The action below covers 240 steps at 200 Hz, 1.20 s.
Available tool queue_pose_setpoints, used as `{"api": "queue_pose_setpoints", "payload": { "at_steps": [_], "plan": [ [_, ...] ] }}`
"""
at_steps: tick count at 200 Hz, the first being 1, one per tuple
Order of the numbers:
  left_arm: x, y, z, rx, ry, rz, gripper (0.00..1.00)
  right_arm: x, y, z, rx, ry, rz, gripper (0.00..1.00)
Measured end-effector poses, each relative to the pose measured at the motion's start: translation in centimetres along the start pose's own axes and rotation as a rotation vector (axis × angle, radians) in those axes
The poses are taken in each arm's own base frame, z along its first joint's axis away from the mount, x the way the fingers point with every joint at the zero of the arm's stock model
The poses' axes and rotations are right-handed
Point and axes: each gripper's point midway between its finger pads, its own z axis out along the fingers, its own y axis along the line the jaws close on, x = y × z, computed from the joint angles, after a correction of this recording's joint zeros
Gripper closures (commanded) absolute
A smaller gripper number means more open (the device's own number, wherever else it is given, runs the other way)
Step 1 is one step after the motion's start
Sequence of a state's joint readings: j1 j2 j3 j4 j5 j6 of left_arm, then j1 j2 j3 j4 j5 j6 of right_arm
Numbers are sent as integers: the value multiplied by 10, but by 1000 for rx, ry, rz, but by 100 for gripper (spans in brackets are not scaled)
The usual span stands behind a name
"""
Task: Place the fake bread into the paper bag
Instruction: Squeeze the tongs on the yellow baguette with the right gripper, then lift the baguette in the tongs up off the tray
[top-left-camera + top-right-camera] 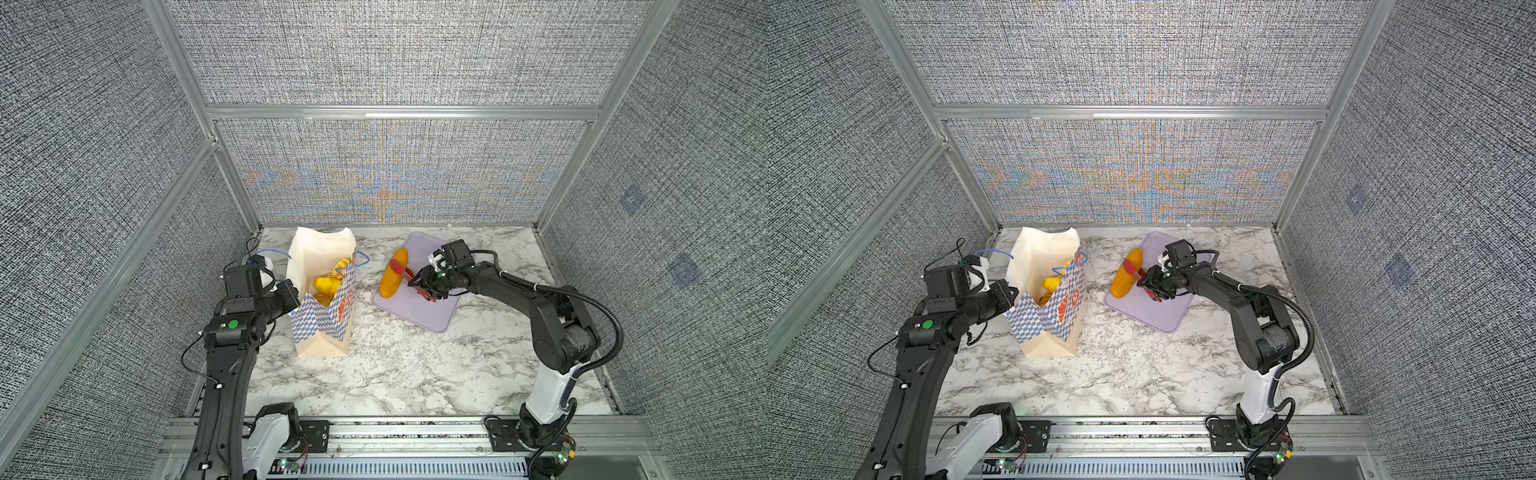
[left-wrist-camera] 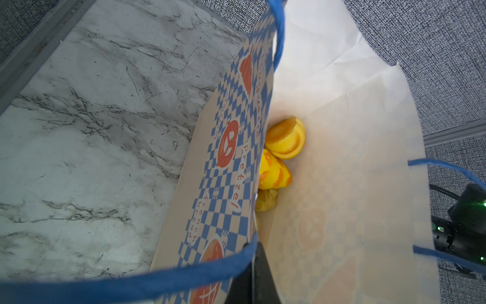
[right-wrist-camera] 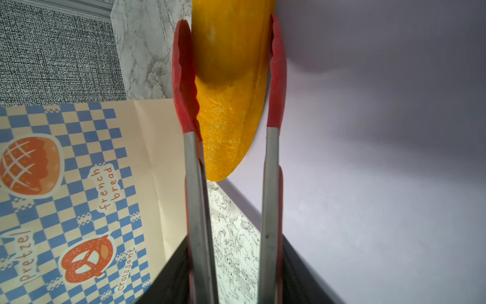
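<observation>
Marble table [image 1: 415, 374], grey fabric walls. The only loaf [image 1: 394, 274] outside the bag [image 1: 328, 320] lies on the purple tray [image 1: 432, 316], right of centre, long axis near-to-far. Right gripper [image 1: 424, 284] clamps the red tongs [image 1: 409, 272], which reach in from the right, crosswise to the loaf. Only the right wrist view shows both tips touching the loaf's sides: a pinch, by the look of it. The bag stands left of the tray with buns [image 2: 285, 138] inside. Left gripper [image 1: 296, 296] is pinched on its rim. Next: lift, carry left.

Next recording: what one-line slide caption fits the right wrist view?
Red tongs straddle a long yellow toy loaf lying on the lavender tray, the checkered paper bag alongside.
</observation>
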<state>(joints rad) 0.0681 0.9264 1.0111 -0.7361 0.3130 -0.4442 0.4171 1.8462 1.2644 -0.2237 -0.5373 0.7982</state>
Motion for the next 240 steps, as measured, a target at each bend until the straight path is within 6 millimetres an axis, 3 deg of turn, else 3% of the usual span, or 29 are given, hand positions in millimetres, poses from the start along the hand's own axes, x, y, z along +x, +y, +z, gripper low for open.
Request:
{"api": "queue_pose_setpoints", "payload": {
  "at_steps": [190,240],
  "plan": [
    [0,1,2,-2,5,-3,97,-5,-3,-60,-24,-105,15,59],
    [0,0,3,0,7,-3,97,-8,4,-76,-33,-141,-17,59]
  ]
}}
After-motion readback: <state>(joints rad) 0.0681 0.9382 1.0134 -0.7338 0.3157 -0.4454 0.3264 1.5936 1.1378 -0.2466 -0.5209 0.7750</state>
